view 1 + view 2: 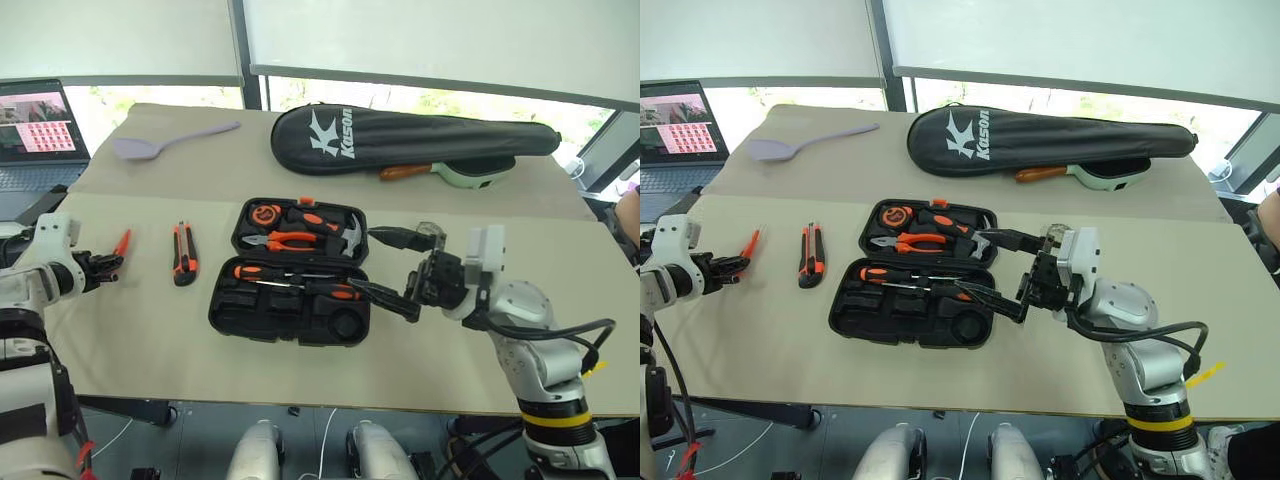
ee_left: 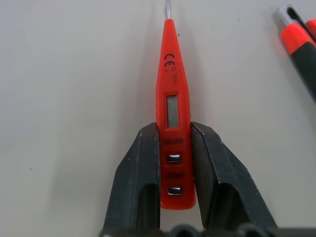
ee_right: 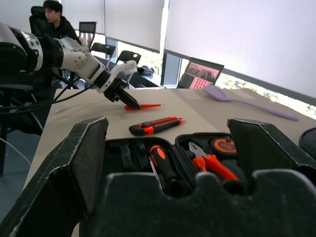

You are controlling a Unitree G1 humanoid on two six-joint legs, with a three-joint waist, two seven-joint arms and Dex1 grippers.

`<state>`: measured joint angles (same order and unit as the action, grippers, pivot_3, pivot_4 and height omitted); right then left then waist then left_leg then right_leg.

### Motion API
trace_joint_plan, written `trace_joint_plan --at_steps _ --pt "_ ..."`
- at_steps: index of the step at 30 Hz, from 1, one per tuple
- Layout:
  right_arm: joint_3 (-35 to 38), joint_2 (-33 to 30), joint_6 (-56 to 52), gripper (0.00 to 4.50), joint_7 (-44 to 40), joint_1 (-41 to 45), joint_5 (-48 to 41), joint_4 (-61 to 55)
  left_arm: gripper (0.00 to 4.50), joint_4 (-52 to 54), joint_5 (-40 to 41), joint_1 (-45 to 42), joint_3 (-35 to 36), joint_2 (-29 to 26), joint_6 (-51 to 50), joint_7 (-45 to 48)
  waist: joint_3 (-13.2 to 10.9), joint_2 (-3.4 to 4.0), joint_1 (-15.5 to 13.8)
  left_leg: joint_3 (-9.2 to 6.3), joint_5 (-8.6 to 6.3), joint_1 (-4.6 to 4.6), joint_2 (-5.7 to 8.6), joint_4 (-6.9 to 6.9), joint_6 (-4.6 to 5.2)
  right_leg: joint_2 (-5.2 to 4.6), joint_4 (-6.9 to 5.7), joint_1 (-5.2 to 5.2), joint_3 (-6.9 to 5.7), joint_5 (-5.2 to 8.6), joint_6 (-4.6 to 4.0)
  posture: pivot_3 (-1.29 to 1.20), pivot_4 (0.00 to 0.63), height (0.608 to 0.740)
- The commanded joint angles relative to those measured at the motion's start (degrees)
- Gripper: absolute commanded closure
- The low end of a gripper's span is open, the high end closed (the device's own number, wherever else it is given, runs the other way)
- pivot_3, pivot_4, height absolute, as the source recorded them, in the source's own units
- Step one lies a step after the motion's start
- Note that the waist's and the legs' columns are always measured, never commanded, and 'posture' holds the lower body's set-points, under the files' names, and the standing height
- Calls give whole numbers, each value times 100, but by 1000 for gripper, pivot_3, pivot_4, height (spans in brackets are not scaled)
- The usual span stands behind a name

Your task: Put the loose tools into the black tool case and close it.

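The tester pen, at the frame's left, was pinched by the left gripper; it should be lifted level. The right gripper fingers were spread.

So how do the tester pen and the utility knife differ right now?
The tester pen is slim and all orange with a small display window; the utility knife is thicker, orange and black. The pen sits between the left gripper's closed jaws, while the knife lies untouched on the table. The pen lies farther from the black tool case than the knife. Both are still outside the case.
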<state>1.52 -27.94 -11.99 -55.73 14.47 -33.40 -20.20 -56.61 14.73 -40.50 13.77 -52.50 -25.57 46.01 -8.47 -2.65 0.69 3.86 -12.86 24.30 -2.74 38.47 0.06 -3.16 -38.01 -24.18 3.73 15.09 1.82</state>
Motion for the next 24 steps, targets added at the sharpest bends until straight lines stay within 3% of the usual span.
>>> trace_joint_plan --at_steps 1,6,13,17,24 --pt "298 -158 -6 0 -52 -66 -273 -271 4060 332 269 62 391 -221 931 683 -2 -4 0 0 0 0 -1 0 0 1 -1 0 -1 0 0 0 150 740" --pt "604 -480 -163 0 -67 -317 -490 -431 4060 1168 695 176 591 -221 1683 2001 -2 -8 -18 -2 0 6 -4 6 0 1 1 1 -5 0 -1 0 150 740" --pt "1028 -1163 -768 0 -28 -891 -807 -752 4060 3820 828 764 -596 67 1856 3754 -3 -5 -64 0 -2 5 -3 21 3 -2 0 10 -4 0 0 0 150 740" --pt "1135 -1515 -1096 0 138 -1267 -654 -964 4060 4549 408 875 -1445 279 2152 4089 -3 -4 -60 -1 -2 5 -6 29 3 5 -1 12 0 0 0 0 150 740" --pt "1413 -2000 -1569 0 481 -2016 -424 -1258 4060 4583 -704 610 -2533 564 2460 3833 -3 -5 -48 -3 -3 8 -4 33 5 10 1 12 7 1 2 0 150 740"
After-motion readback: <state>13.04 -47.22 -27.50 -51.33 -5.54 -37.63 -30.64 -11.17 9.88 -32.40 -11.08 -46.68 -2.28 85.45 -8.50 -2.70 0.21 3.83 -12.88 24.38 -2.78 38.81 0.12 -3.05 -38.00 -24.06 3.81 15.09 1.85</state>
